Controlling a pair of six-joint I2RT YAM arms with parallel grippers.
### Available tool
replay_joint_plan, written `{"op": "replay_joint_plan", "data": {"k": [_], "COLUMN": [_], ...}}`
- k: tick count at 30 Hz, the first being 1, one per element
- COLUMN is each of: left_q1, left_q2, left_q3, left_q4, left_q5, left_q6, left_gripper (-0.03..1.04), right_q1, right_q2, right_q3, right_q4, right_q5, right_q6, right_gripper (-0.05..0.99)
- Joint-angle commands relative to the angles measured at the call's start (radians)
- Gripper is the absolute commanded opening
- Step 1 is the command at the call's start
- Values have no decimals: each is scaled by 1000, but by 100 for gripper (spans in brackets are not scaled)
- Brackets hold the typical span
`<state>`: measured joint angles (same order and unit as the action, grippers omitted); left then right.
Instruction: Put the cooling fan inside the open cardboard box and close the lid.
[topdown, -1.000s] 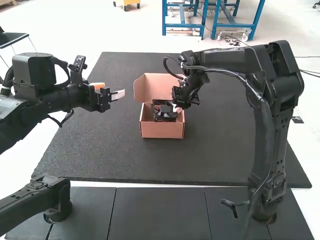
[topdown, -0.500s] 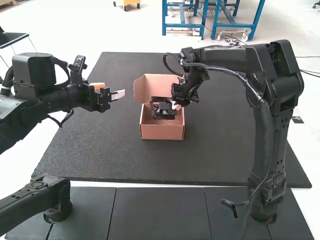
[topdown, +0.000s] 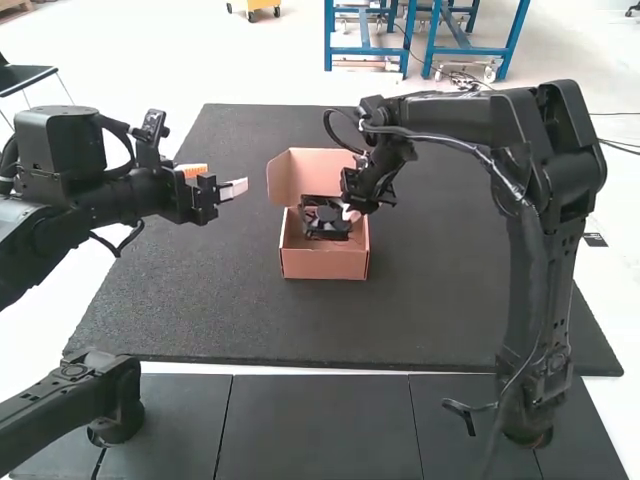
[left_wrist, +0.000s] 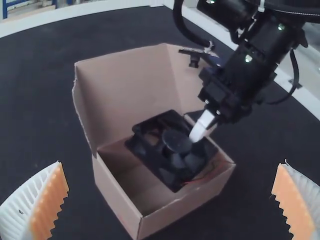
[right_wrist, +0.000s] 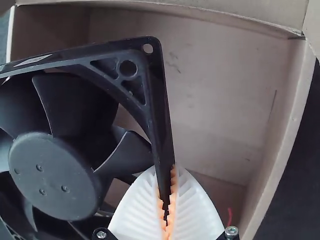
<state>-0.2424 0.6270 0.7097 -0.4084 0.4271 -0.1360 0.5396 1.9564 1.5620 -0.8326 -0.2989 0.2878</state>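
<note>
An open cardboard box (topdown: 322, 258) stands mid-mat, its lid (topdown: 298, 170) upright at the far side. The black cooling fan (topdown: 322, 222) hangs tilted inside the box, one frame edge pinched by my right gripper (topdown: 349, 210), which is shut on it from the box's right. In the right wrist view the white fingers (right_wrist: 190, 210) clamp the fan (right_wrist: 65, 165) frame in front of the box wall (right_wrist: 225, 100). My left gripper (topdown: 228, 188) stands open to the left of the box, apart from it. In its wrist view, the left gripper (left_wrist: 169, 167) faces the box (left_wrist: 120, 205) and fan (left_wrist: 170, 155).
The box rests on a black foam mat (topdown: 200, 290) with bare mat on all sides. Dark tiles (topdown: 320, 420) line the front edge, where the right arm's base (topdown: 530, 410) stands.
The right gripper has barely moved with the fan, which sits about where it was in the box. The left arm has barely moved.
</note>
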Motion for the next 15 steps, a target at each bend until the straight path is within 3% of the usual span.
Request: {"op": "replay_joint_plan", "data": {"k": [1,15], "left_q1": [-6,-20], "left_q2": [-21,-26], "left_q3": [-1,-6], "left_q4": [3,5], "left_q5": [13,13], "left_q6": [-11,-25], "left_gripper": [97,97], "right_q1": [10,3], "right_q2": [15,42], "right_q3": [-3,6], "right_q4": [9,16], "right_q5": [-14,15], "right_q6": [7,13], "right_gripper": [-2,-2]}}
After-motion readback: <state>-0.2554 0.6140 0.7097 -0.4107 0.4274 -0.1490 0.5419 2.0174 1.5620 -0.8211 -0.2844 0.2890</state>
